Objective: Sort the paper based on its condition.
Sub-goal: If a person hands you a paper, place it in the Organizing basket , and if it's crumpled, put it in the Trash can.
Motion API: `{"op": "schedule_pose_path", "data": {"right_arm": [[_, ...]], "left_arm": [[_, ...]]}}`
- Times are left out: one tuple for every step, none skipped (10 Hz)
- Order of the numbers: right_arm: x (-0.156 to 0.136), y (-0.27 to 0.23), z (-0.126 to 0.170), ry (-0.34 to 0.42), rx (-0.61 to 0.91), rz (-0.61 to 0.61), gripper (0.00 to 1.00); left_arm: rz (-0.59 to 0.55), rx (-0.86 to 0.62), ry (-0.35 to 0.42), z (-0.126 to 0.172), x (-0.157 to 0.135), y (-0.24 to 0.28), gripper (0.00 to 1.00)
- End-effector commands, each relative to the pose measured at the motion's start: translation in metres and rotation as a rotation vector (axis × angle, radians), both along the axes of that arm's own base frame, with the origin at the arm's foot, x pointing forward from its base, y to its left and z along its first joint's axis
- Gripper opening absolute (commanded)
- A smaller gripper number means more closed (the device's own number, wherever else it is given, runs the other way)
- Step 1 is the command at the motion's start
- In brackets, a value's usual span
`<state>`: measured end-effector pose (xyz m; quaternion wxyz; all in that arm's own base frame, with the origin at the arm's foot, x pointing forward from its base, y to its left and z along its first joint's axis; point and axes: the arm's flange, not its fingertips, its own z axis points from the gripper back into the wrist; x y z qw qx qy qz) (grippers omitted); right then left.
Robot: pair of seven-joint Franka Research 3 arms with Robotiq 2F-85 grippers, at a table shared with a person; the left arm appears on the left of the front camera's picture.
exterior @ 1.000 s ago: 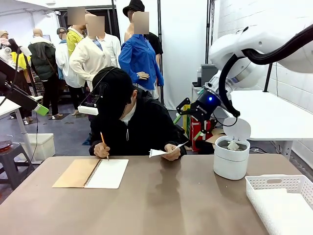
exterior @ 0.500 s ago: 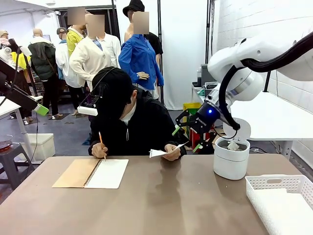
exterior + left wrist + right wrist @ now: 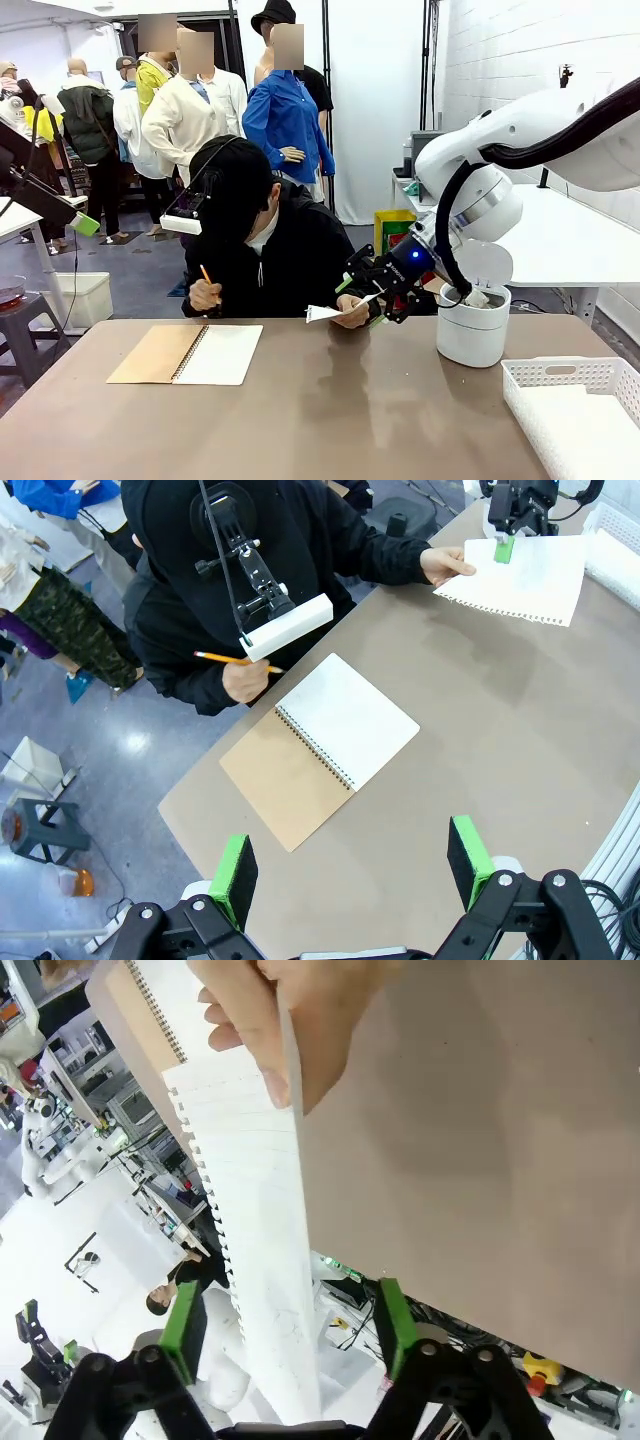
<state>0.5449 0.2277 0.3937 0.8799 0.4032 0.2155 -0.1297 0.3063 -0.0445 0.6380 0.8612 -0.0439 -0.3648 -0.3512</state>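
The paper (image 3: 520, 575) is white against the dull brown table (image 3: 330, 420). The notebook (image 3: 190, 353) has a tan cardboard cover, a white page and a dark spiral, while the pencil (image 3: 205, 273) is orange and the person's jacket (image 3: 300, 260) is black. The basket (image 3: 575, 375) is a white lattice, the bin (image 3: 472, 335) is white, and the right claw (image 3: 362, 300) and left claw (image 3: 352, 870) are black with green pads.

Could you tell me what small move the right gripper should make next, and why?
Probably close the right gripper on the paper sheet: its free edge lies between the open green pads, while the person's hand holds the other end, so it looks ready to be taken.
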Motion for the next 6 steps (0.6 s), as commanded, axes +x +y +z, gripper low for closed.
{"op": "schedule_pose_path", "data": {"right_arm": [[-0.001,-0.0012,-0.0005,-0.021,0.039,0.011,0.49],[0.0,-0.0005,-0.001,-0.025,0.042,0.012,0.29],[0.0003,0.0001,0.0,-0.02,0.051,0.014,0.09],[0.0007,0.0,0.0011,-0.022,0.053,0.015,0.0],[-0.0012,-0.0002,0.0024,-0.019,0.059,0.015,0.0],[-0.001,-0.0016,0.0042,-0.019,0.065,0.02,0.0]], "left_arm": [[0.001,-0.001,0.002,0.0001,0.0,0.0005,1.0],[0.001,-0.001,0.002,0.0001,0.0,0.0005,1.0],[0.001,-0.001,0.002,0.0001,0.0,0.0005,1.0],[0.001,-0.001,0.002,0.0001,0.0,0.0005,1.0],[0.001,-0.001,0.002,0.0001,0.0,0.0005,1.0],[0.001,-0.001,0.002,0.0001,0.0,0.0005,1.0]]}}
